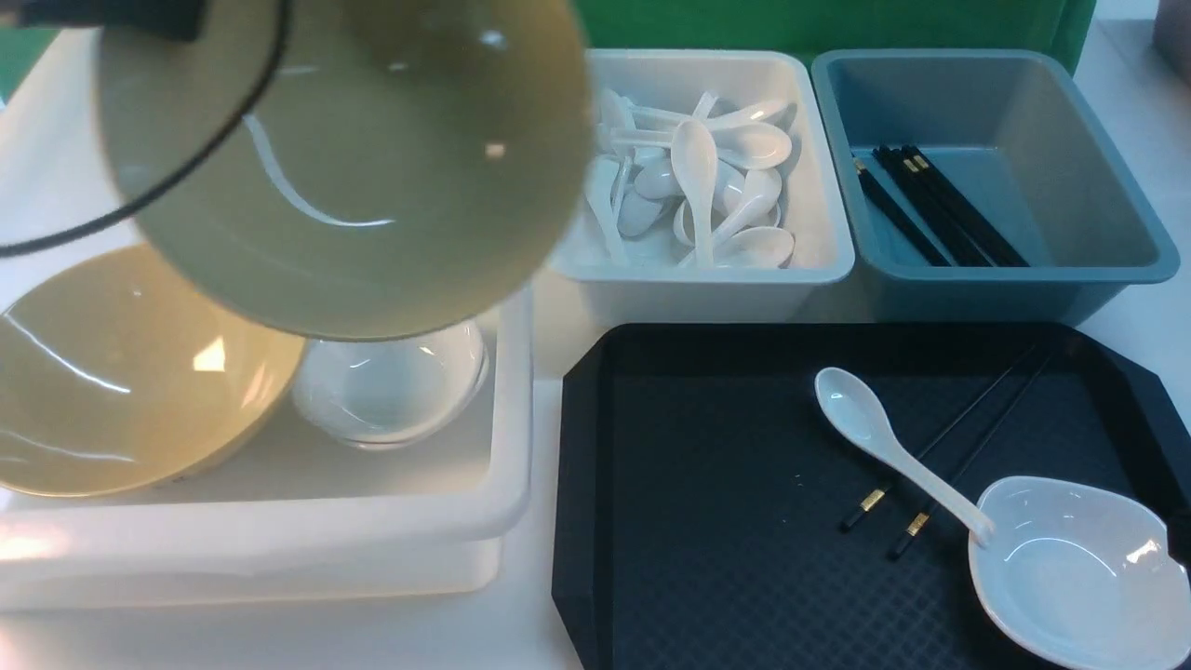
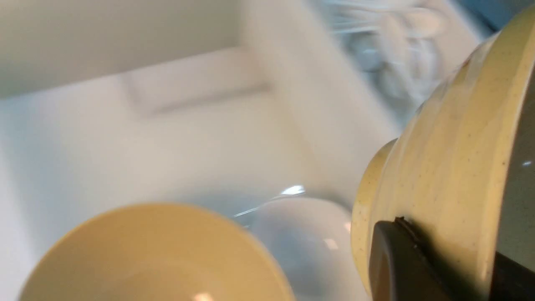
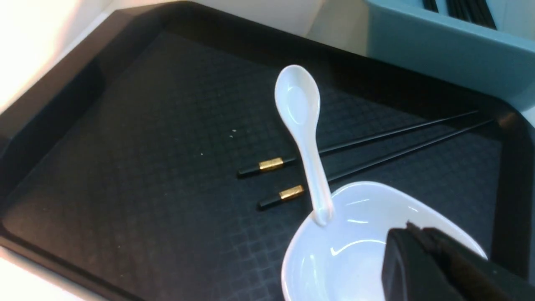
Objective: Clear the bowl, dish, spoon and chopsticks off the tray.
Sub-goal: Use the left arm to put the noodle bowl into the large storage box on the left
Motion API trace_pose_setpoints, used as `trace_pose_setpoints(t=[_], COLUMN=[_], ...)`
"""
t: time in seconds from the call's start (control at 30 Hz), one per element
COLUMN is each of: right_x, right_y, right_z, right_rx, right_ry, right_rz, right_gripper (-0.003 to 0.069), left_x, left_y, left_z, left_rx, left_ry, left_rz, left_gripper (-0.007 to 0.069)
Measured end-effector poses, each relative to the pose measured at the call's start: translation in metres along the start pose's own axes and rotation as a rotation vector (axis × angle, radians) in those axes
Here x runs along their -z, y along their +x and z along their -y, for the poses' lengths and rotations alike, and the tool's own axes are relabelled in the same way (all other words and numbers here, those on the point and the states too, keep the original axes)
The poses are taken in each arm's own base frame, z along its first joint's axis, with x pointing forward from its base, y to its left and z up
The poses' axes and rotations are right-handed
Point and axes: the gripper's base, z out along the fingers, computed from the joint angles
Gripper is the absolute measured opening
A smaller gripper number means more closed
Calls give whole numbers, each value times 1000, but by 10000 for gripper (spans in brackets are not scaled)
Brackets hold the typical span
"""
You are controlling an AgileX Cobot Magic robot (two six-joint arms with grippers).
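My left gripper [image 2: 451, 251] is shut on the rim of the tan-yellow bowl [image 1: 344, 158], one finger [image 2: 401, 259] on the outer wall. The bowl [image 2: 451, 146] hangs tilted above the white tub [image 1: 279, 521]. On the black tray [image 1: 707, 521] the white spoon [image 1: 875, 433] lies across the black chopsticks [image 1: 968, 437], its handle end resting on the white dish [image 1: 1070, 577] in the near right corner. In the right wrist view my right gripper [image 3: 411, 234] is shut with nothing between its jaws, well above the dish [image 3: 347, 251], the spoon [image 3: 303, 133] and chopsticks [image 3: 376, 146].
The white tub holds a second yellow bowl [image 1: 121, 372] and a small white dish [image 1: 391, 381]. Behind the tray stand a white tub [image 1: 819, 186] of several spoons and a grey-blue tub [image 1: 1098, 167] with black chopsticks. A black cable [image 1: 186, 158] crosses the front view.
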Motion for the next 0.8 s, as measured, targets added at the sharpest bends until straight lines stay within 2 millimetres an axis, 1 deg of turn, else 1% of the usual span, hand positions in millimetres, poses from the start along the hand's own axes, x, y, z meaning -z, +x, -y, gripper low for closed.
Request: trace_pose_setpoints(t=[0.03, 0.07, 0.1, 0.17, 0.23, 0.27, 0.33, 0.37, 0.43, 0.5, 0.53, 0.57, 0.67, 0.73, 0.8], right_x=[0, 0, 0, 0, 0, 0, 0, 0, 0, 0, 0, 0, 0, 0, 0], right_y=[0, 0, 0, -1, -1, -1, -1, -1, -1, -1, -1, -1, -1, -1, -1], right_z=[0, 0, 0, 0, 0, 0, 0, 0, 0, 0, 0, 0, 0, 0, 0], right_rx=[-3, -3, -5, -14, -33, -45, -58, -59, -60, -60, -60, -60, -60, -60, -61], right_ry=[0, 1, 1, 2, 3, 3, 3, 3, 3, 3, 3, 3, 3, 3, 3], right_rz=[1, 3, 5, 8, 9, 10, 12, 12, 12, 12, 12, 12, 12, 12, 12], right_gripper=[45, 45, 45, 45, 45, 45, 45, 45, 46, 48, 49, 50, 56, 58, 59], left_x=[2, 1, -1, -14, -21, -30, -42, -43, -46, -44, -44, -40, -30, -21, -6], left_y=[10, 15, 27, 49, 57, 65, 76, 76, 78, 77, 77, 75, 73, 72, 69], left_z=[-16, -22, -38, -62, -69, -76, -82, -82, -87, -90, -91, -91, -88, -83, -71], left_rx=[55, 80, 138, 224, 240, 249, 259, 261, 253, 251, 251, 264, 305, 337, 355], left_ry=[-59, -80, -137, -213, -235, -256, -272, -273, -304, -346, -350, -375, -408, -406, -375], left_rz=[12, 12, 15, 5, -5, -21, -54, -54, -50, -31, -29, -9, 29, 57, 103], left_gripper=[4, 4, 4, 6, 8, 15, 34, 37, 100, 193, 202, 277, 382, 414, 416])
